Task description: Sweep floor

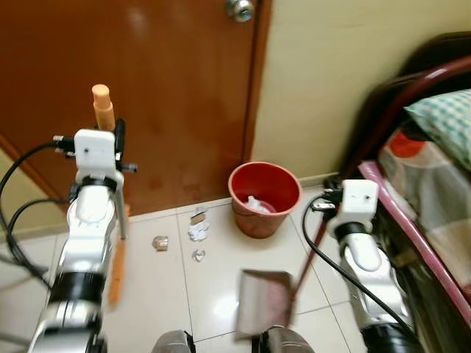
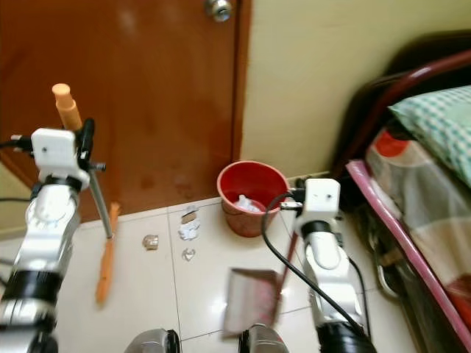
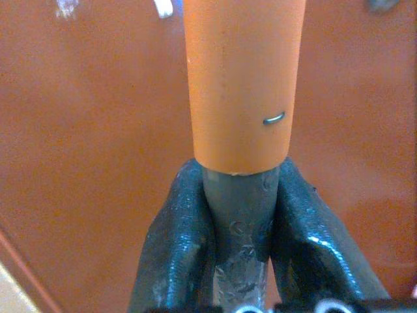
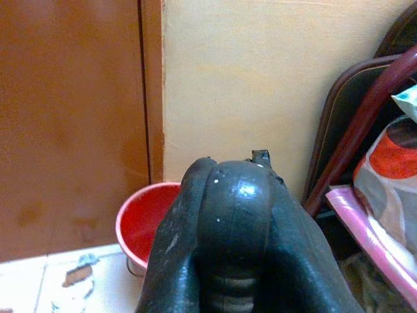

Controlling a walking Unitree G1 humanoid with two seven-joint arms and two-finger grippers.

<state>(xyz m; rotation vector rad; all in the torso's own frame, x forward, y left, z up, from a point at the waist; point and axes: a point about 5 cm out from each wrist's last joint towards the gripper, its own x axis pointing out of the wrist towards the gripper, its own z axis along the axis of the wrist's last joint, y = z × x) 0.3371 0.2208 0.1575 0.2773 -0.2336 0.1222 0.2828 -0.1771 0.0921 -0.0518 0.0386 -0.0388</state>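
- Several scraps of litter [image 1: 197,232] lying on the white tiled floor [image 1: 221,272], middle of the frame, just left of the red bin [image 1: 263,197]; one more crumpled bit [image 1: 160,243] a little further left.
- Broom [image 2: 105,254] standing tilted at left of the frame, orange head down on the floor, grey shaft rising to an orange handle end [image 1: 102,106] above the wrist.
- Left hand [image 3: 241,215] clenched around the grey shaft just below the orange grip, both black fingers [image 3: 176,241] pressed against it, as seen in the left wrist view.
- Dustpan [image 1: 263,300] hanging just above the floor at lower centre, its dark red handle [image 1: 309,261] slanting up to the right arm.
- Right hand [image 4: 228,228] closed around the top of that handle, fingers [image 4: 189,254] wrapped tight on a rounded black end.
- Red bin against the base of the wall, some white rubbish inside.
- Brown wooden door [image 1: 147,88] behind the broom, knob [image 1: 240,9] at the top edge.
- Cream wall [image 1: 324,81] to the right of the door.
- Bed [image 1: 434,191] with a dark frame and patterned bedding at far right.
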